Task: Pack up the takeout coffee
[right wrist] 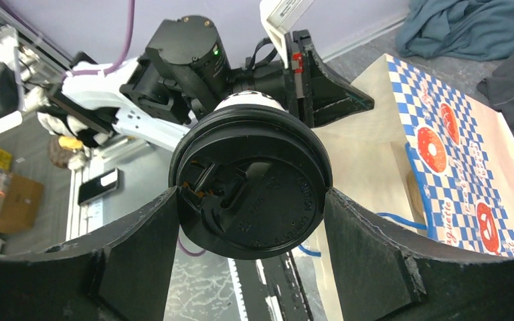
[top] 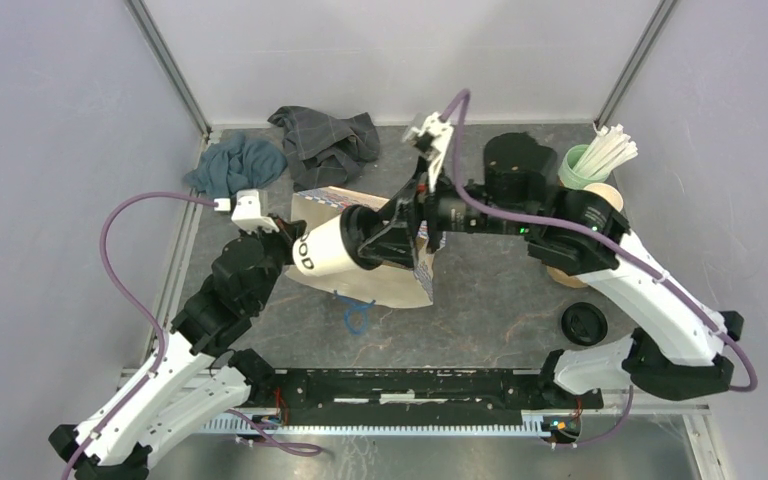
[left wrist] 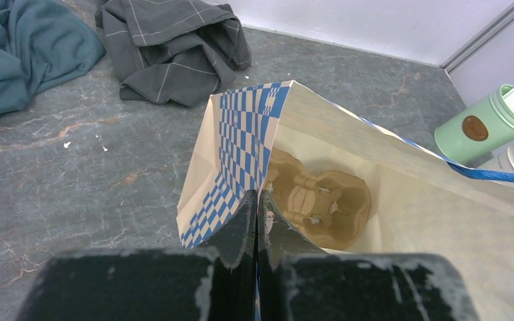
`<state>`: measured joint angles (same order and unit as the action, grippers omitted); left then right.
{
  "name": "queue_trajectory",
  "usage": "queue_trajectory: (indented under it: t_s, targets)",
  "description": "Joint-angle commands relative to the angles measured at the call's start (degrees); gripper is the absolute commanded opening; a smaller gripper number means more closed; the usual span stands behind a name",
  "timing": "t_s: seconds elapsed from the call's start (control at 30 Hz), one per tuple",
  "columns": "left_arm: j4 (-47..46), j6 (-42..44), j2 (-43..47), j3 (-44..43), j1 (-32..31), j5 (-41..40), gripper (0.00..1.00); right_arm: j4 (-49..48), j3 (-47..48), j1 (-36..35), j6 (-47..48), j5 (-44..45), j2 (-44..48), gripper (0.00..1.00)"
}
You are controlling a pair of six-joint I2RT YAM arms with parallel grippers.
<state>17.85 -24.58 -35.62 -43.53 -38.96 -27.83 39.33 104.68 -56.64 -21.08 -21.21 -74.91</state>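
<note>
Grey marbled tabletop point(top: 500, 300) had walls close on three sides and bare room right of the bag and in front of it. Cream paper bag with blue-and-white check panels point(left wrist: 401, 200) sat mid-table. The left gripper point(left wrist: 258, 207) was pinched together on its near rim, keeping the mouth open. Couldn't tell whether the bag stood or leaned.

Small cream-white paper cup with round black plastic lid point(top: 322, 248) was off the table, tipped on its side over the bag's left part, base toward the left arm. The right gripper point(right wrist: 251, 200) was clamped on it at the lid end, jaws wide. Brown moulded-pulp cup carrier point(left wrist: 321, 200) lay deep in the bag with no cup in it.

My read: lidding and pickup done, bagging not. Remaining: right the cup, lower it through the mouth into the carrier, release.

Tight spots:
- The cup hung just beside the left gripper.
- The bag's far rim was unsupported.
- Blue handle loop point(top: 357, 318) lay in front.
- Grey checked cloth point(top: 325, 140) and teal cloth point(top: 235, 165) crowded the back.
- Mint-green cup of white straws point(top: 585, 165) stood right rear.

Loose black lid point(top: 584, 323) lay well apart.
</note>
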Motion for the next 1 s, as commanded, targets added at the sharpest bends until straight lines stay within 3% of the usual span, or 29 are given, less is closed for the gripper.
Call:
queue_trajectory:
  t_s: [0.0,0.47,0.73,0.97]
  targets:
    - [-1.5,0.39,1.05,0.03,0.29,0.89,0.02,7.41,7.17,-7.09,6.31,14.4,-3.73,0.69]
    - [0.82,0.06,3.36,0.51,0.29,1.38,0.02,21.72,14.16,-20.74,19.55,42.7,-15.07,0.68]
    - [2.32,-0.6,4.78,1.24,0.29,2.11,0.02,21.31,13.33,-25.43,25.95,52.91,-19.99,0.65]
    - [2.37,-1.61,5.72,2.12,0.29,2.95,0.02,13.95,4.95,-25.38,32.66,55.86,-20.42,0.66]
